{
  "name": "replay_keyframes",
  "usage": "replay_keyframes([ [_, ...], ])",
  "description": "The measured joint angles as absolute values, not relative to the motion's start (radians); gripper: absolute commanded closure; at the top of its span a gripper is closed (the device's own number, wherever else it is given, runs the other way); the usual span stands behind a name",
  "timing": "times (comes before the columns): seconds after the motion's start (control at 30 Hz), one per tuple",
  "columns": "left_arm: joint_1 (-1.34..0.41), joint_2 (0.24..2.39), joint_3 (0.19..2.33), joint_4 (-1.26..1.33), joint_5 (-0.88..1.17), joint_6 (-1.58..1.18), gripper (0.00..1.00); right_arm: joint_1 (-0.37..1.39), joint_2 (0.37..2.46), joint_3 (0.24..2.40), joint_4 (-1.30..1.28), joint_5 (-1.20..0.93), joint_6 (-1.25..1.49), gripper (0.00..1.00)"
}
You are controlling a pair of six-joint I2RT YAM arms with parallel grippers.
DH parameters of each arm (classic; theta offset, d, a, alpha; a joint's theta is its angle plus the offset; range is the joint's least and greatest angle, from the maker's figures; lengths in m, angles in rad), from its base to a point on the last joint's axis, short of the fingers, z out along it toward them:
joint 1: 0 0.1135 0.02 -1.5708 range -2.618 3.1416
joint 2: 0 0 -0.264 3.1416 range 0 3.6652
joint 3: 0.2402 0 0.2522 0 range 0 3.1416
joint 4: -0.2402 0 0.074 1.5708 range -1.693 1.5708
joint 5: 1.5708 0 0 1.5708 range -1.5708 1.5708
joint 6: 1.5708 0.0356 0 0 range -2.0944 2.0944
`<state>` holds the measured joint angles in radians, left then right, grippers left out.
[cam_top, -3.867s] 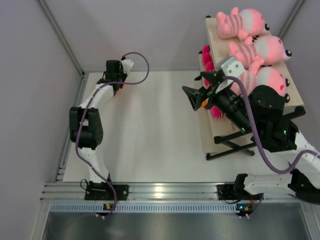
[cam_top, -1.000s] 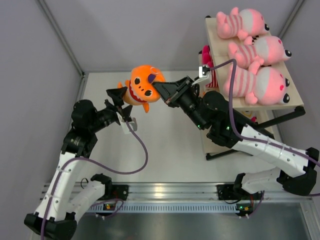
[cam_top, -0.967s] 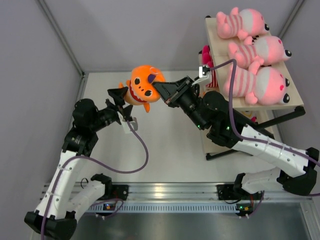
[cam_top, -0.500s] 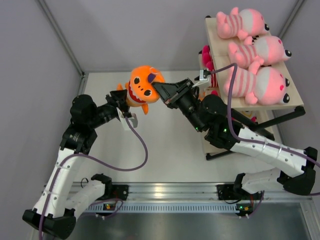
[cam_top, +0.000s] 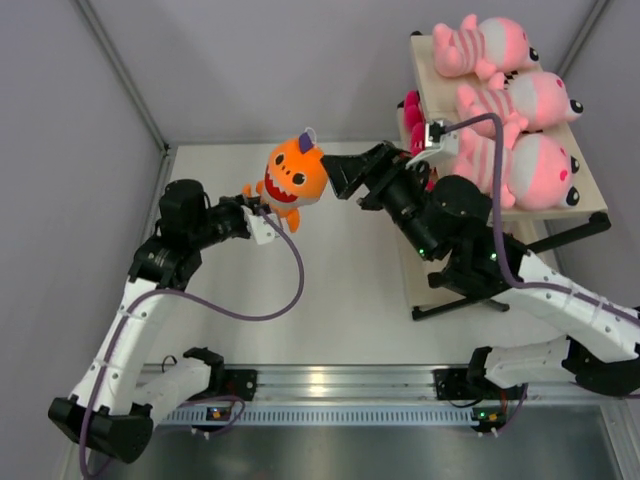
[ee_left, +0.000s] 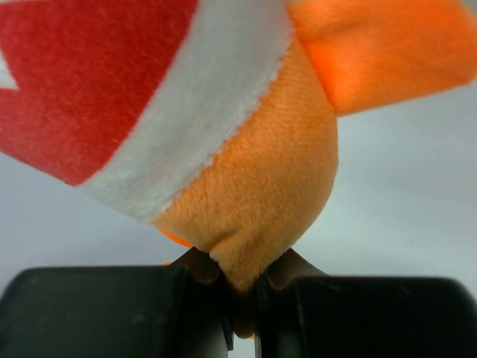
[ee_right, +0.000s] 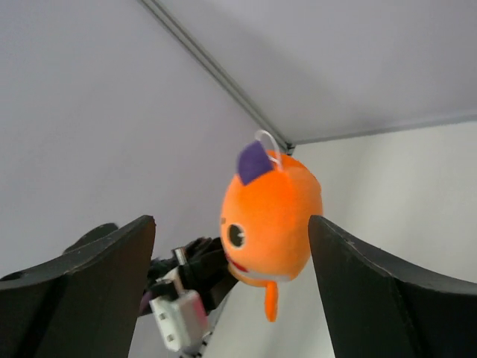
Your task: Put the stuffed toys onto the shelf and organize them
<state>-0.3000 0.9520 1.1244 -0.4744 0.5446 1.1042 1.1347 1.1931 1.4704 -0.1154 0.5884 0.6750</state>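
holding the orange toy (cam_top: 295, 175) is the left claw (ee_left: 238, 291); right claw (cam_top: 338, 178) stands wide.

Soft, even white light fills the top view, shadows faint; a glare patch sits on the metal rail (cam_top: 400, 379) at lower centre, and the table (cam_top: 330, 290) reads near-white; in the left wrist view the orange toy (ee_left: 253, 179) crowds the lens, its nap crisp mid-frame but smeared toward the upper right (too close to focus); the right wrist view is greyer, its black fingers (ee_right: 74, 291) soft-edged silhouettes in the lower corners.
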Motion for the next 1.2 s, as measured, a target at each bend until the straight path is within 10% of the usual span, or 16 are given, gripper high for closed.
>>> replay_keyframes([
  [0.43,-0.441,1.195,1.020,-0.682,0.335,1.155,1.00,1.136,1.143,1.831,-0.420,0.716,0.251,0.14],
  [1.2,-0.863,2.157,1.748,-0.574,0.289,1.193,1.00,1.136,1.092,1.881,-0.435,0.709,-0.071,0.14],
])
